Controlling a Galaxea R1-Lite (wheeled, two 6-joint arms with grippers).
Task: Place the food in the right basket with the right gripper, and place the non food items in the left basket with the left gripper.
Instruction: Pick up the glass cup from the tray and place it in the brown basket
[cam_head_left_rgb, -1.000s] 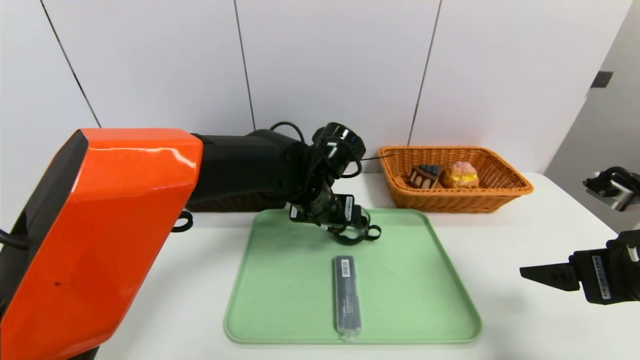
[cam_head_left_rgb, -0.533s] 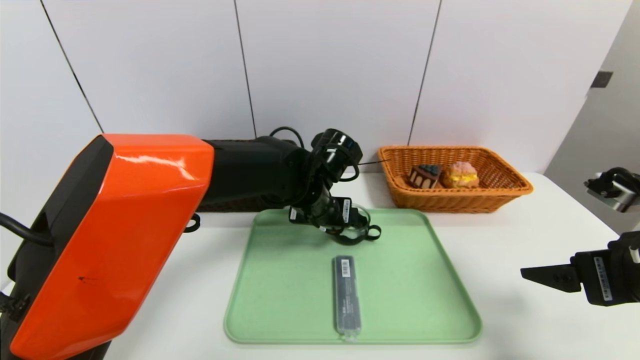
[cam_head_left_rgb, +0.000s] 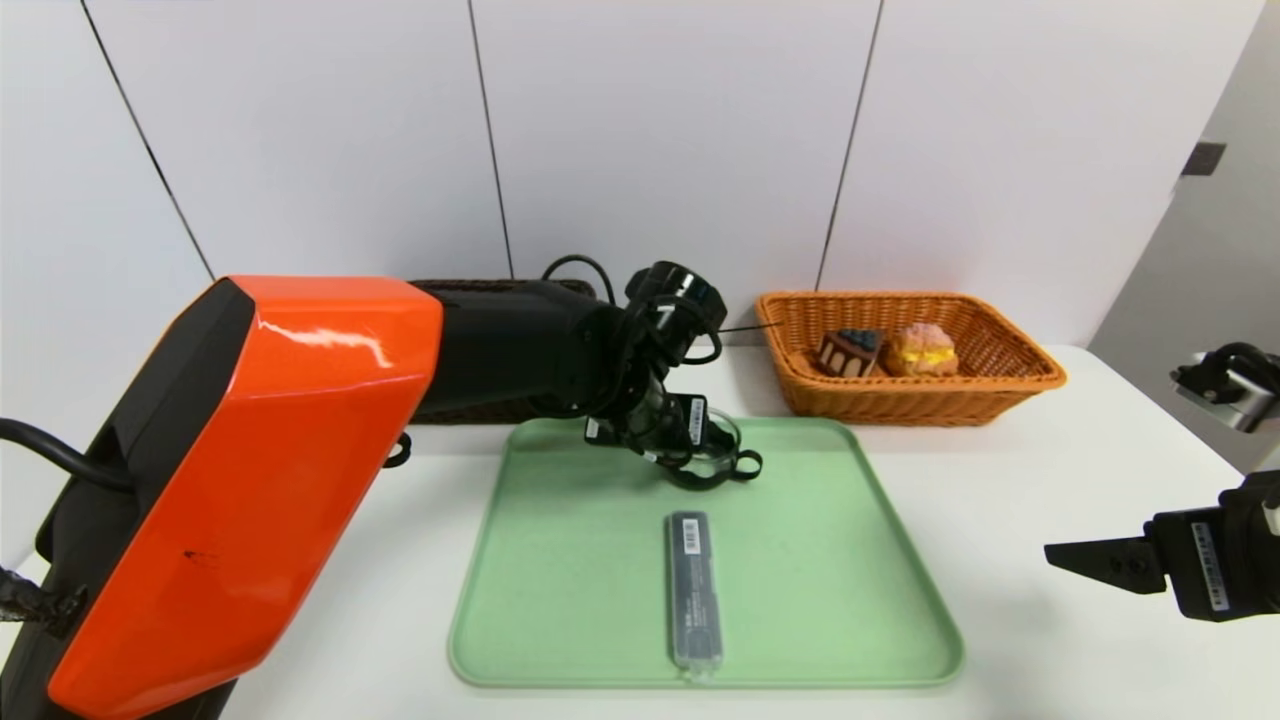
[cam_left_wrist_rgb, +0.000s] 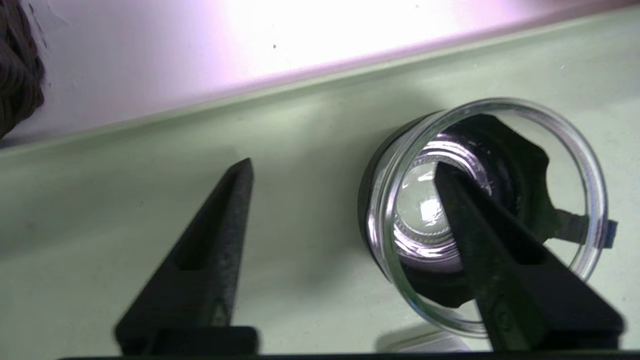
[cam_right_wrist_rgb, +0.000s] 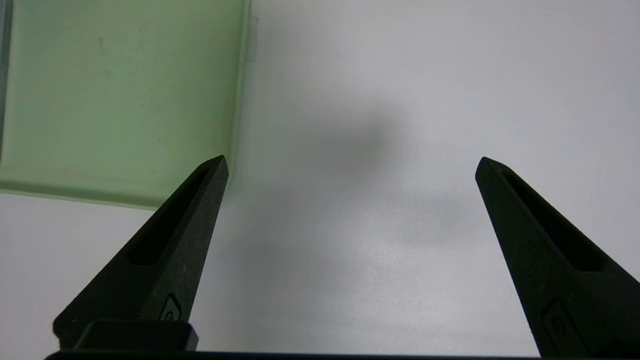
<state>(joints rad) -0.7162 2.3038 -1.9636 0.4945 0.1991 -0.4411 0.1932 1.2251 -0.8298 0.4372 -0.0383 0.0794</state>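
Left gripper (cam_left_wrist_rgb: 345, 170) at the far edge of the green tray (cam_head_left_rgb: 820, 600), jaws spread apart, one finger inside the glass cup (cam_left_wrist_rgb: 500, 125) and one outside its wall, not clamped. Grey case (cam_head_left_rgb: 693, 588) lies at the tray's centre. Cake wedge (cam_head_left_rgb: 848, 352) and cream puff (cam_head_left_rgb: 922, 350) sit in the orange basket (cam_head_left_rgb: 1000, 385) beyond the tray. Right gripper (cam_right_wrist_rgb: 350, 165) hovers over the counter (cam_right_wrist_rgb: 400, 100) right of the tray, jaws wide, empty.

Dark brown basket (cam_head_left_rgb: 470, 405) mostly behind left arm (cam_head_left_rgb: 300, 440)

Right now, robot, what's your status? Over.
Left gripper open, one finger inside glass cup on green tray. Right gripper open, idle over table. Grey case waiting. Nothing blocking.
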